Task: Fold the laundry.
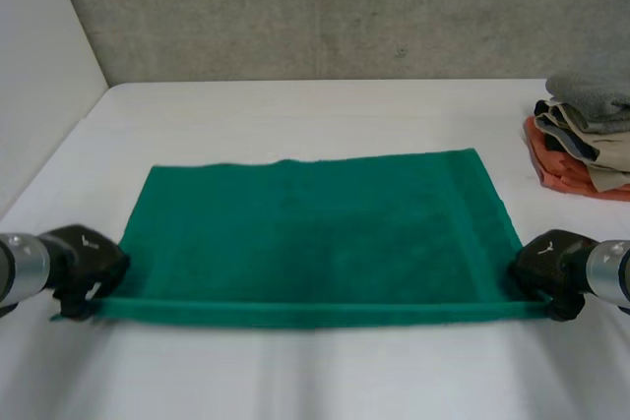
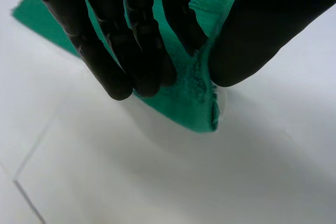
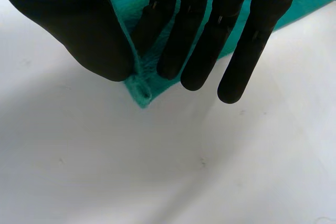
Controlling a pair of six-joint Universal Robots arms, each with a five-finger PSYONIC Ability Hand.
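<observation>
Head view: left hand [image 1: 87,265] and right hand [image 1: 549,263] pinch the green towel [image 1: 315,233] at its near-edge corners.

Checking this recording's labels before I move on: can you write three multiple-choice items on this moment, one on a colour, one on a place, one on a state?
1. What colour is the towel?
A. Red
B. Green
C. White

2. Where is the stack of folded clothes?
A. On the towel
B. At the table's left side
C. On the table, off the towel's far right corner

3. How do the left robot hand and the right robot hand stand?
A. Each pinches a near corner of the towel
B. Both open, off the cloth
C. Both curled on nothing

Answers:
1 B, the cloth spread flat is green.
2 C, the head view shows the stack apart from the towel, at the table's right side.
3 A, each wrist view shows fingers and thumb closed on a corner.
</observation>
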